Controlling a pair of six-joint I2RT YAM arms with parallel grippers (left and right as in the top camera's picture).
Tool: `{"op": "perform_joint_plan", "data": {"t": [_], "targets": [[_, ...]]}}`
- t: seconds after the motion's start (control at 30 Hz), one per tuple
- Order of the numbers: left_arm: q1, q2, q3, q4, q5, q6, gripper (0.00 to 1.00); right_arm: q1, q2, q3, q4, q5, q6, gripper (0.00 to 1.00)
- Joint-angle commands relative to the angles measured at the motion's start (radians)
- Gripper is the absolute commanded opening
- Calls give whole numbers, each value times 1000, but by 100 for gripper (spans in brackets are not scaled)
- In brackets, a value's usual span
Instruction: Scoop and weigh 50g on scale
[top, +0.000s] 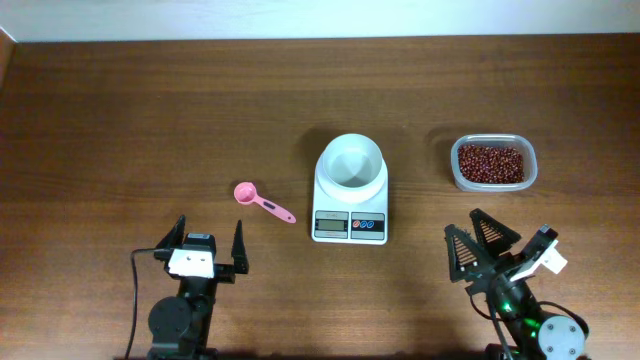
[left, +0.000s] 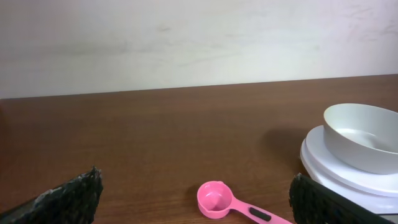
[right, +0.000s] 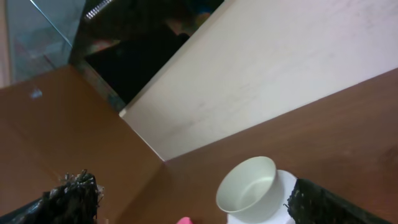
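Note:
The white scale (top: 350, 222) stands mid-table with a round white bowl (top: 350, 162) on its platform. The reddish-brown beans (top: 490, 162) lie in a clear tub at the right. A pink measuring spoon (top: 262, 201) lies left of the scale. My left gripper (top: 205, 240) is open near the front edge, in front of the spoon, with nothing between its fingers. My right gripper (top: 478, 240) is open in front of the tub, also with nothing in it. The left wrist view shows the spoon (left: 214, 199) ahead between the fingers (left: 74, 196). The right wrist view shows the bowl (right: 249, 185).
The clear plastic tub (top: 455, 165) sits right of the scale. A white wall runs along the table's far edge (left: 186, 56). Bare brown wood lies between the spoon and the left edge.

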Motion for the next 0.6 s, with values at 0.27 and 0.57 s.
{"op": "perform_joint_plan", "data": {"t": [0.27, 0.57], "targets": [[7, -5, -6, -3, -14, -13, 99, -6, -8, 42, -110, 92, -151, 100], [7, -5, -6, -3, -14, -13, 99, -6, -8, 188, -352, 123, -159, 99]]}}
